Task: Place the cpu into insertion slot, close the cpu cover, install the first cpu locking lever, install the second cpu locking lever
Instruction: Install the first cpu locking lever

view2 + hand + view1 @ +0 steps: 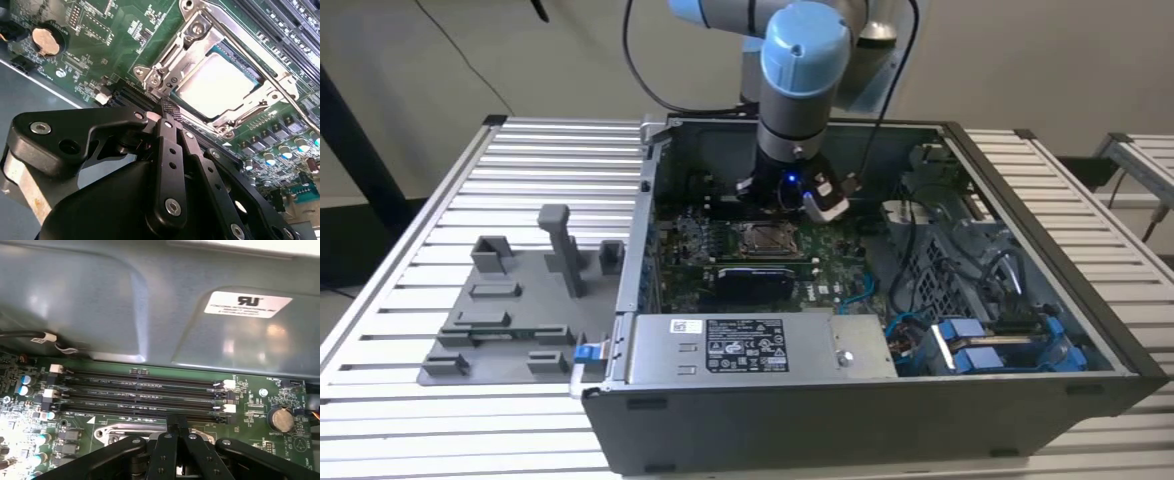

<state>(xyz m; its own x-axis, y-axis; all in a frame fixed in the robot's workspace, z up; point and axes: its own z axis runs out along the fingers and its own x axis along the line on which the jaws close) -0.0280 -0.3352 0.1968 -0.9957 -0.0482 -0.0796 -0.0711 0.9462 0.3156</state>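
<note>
1. I am keeping nothing in my tool (169, 107): its fingertips are pressing together, clenched, right at the edge of the insertion slot (146, 75) in the second wrist view.
2. The cpu (220, 82) is lying in that slot, with the cpu cover (205, 37) sitting closed around its pale top.
3. In the exterior view, the slot is sitting mid-frame inside the open computer case (1041, 380) on the slatted table (520, 160).
</note>
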